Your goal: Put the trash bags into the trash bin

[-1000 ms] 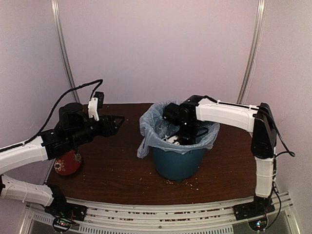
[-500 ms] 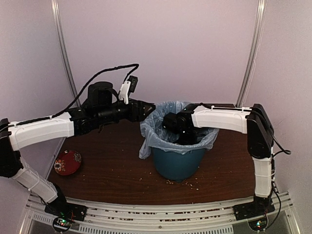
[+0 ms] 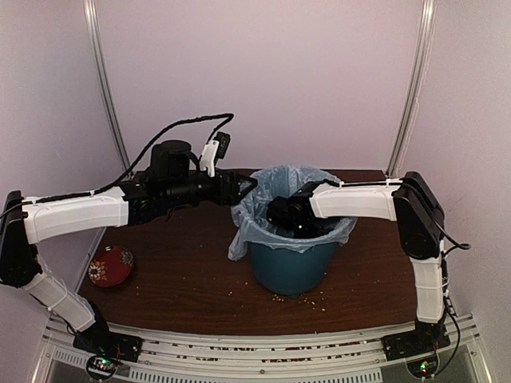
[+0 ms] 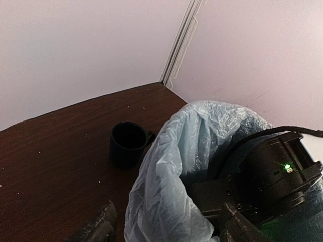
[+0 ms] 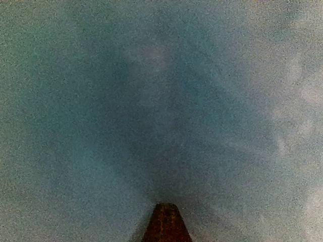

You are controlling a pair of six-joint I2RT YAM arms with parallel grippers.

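Crinkly pale-blue trash bag (image 3: 239,233) lines the teal trash bin (image 3: 291,270). The left gripper (image 3: 246,190) is open and the right gripper (image 5: 166,223) is closed inside. Only the left wrist view shows a dark mug (image 4: 128,144).

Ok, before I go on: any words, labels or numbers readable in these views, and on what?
No text can be read in any view.
The trash bag: no lettering shows on its visible folds.
The red dish: pale markings, too small to tell as text.
The trash bin and the mug: no label in view.
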